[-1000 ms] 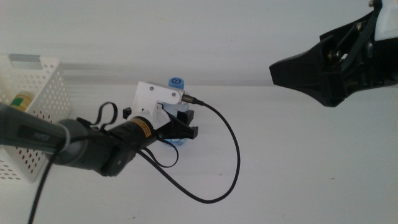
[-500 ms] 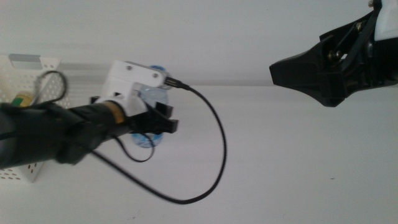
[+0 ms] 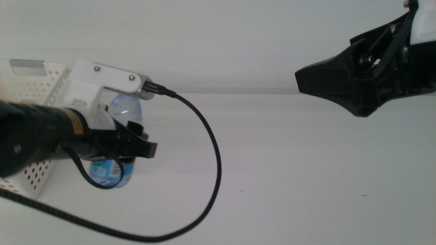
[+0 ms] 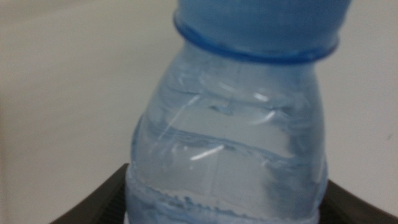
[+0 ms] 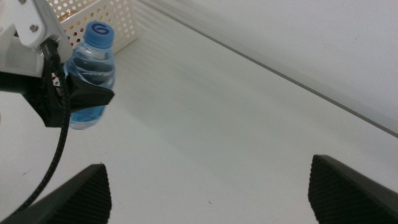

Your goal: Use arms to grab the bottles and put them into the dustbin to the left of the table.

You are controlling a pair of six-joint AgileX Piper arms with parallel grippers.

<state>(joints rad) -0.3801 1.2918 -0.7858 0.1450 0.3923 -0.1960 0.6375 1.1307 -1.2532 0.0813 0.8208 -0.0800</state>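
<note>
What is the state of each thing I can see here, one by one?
water bottle: upright, capped, held off the table.
left gripper: shut on the water bottle, near the basket.
right gripper: open, holding nothing, waiting at the right side.
basket: upright on the table, partly hidden by the left arm.

The left end effector (image 3: 129, 146) grips raised at left, while the right end effector (image 5: 208, 186) hovers spread apart at right.
</note>
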